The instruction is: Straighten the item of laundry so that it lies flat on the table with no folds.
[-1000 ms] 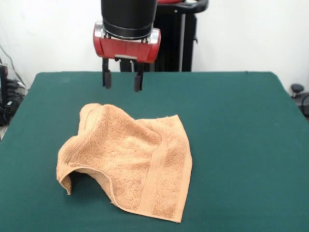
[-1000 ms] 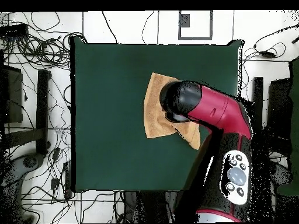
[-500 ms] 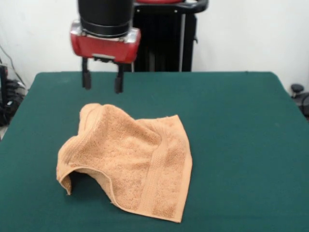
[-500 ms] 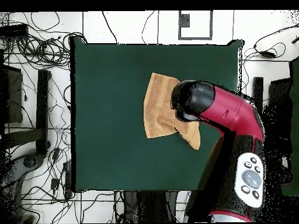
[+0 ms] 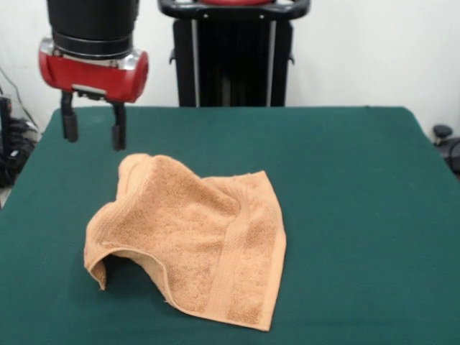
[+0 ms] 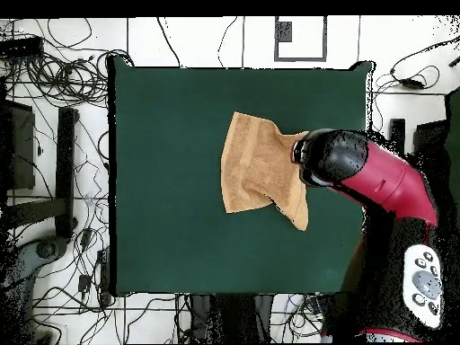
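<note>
The orange-tan terry towel (image 5: 194, 241) lies crumpled on the dark green table (image 5: 345, 215), left of centre in the front view. Its left part is humped and folded over, with an edge raised off the felt. A ribbed band runs down its right side. My gripper (image 5: 91, 132) hangs open and empty above the table, up and to the left of the towel's far corner. In the overhead view the towel (image 6: 256, 166) lies at the table's middle (image 6: 171, 135), and the arm's head (image 6: 328, 160) covers the gripper beside the towel's right edge.
The robot's black pedestal (image 5: 230, 57) stands behind the table's far edge. Cables and stands (image 6: 54, 135) lie on the floor round the table in the overhead view. The red arm (image 6: 395, 234) reaches over the table's right side there.
My gripper has moved steadily to the left in the front view, from above the towel's far edge to beyond its left corner. It stayed open. The towel has not moved.
</note>
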